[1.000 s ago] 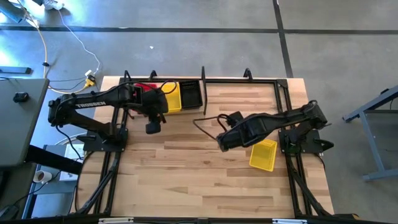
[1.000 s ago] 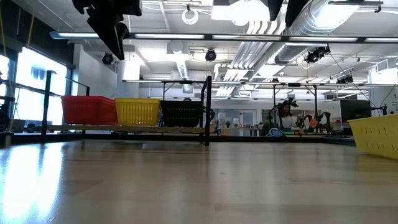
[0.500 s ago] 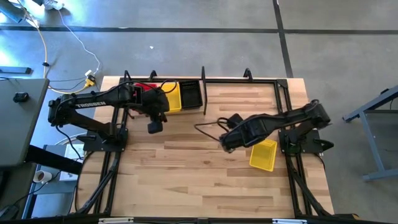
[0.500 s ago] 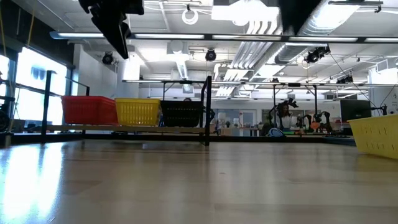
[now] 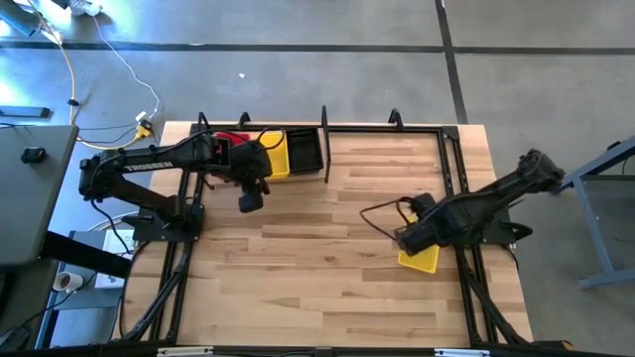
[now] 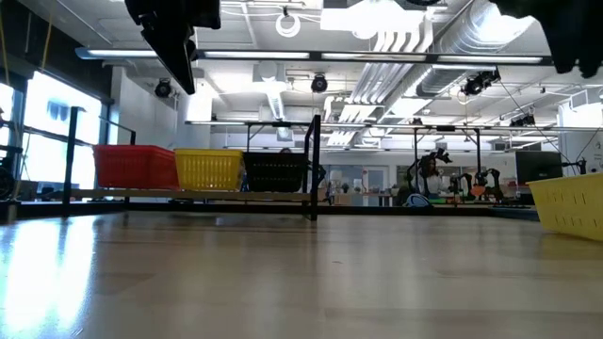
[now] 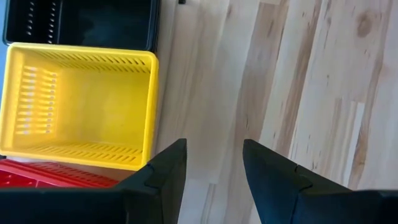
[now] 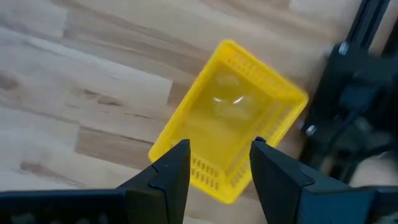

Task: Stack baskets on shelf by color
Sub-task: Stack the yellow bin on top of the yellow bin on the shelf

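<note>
A red basket (image 5: 230, 138), a yellow basket (image 5: 277, 155) and a black basket (image 5: 306, 149) stand side by side on the left half of the shelf (image 5: 387, 151), at the table's far edge. In the low view they show as red (image 6: 135, 167), yellow (image 6: 209, 169) and black (image 6: 275, 171). My left gripper (image 7: 214, 167) hangs open above the bare tabletop, just near of the shelf's yellow basket (image 7: 81, 106). A loose yellow basket (image 5: 423, 258) rests on its base, mouth up, at the table's right. My right gripper (image 8: 221, 167) stands open above this loose yellow basket (image 8: 231, 140), pointing down, clear of it.
The shelf's central divider post (image 5: 325, 147) stands right of the black basket; the board beyond it is bare. My right arm's base (image 5: 483, 223) and the black frame tube (image 8: 348, 93) stand close beside the loose basket. A cable (image 5: 382, 211) loops off the right arm.
My right gripper has swung toward the table's right edge and sunk a little. It now stands over the loose yellow basket, its fingers as far apart as before. The baskets have not moved.
</note>
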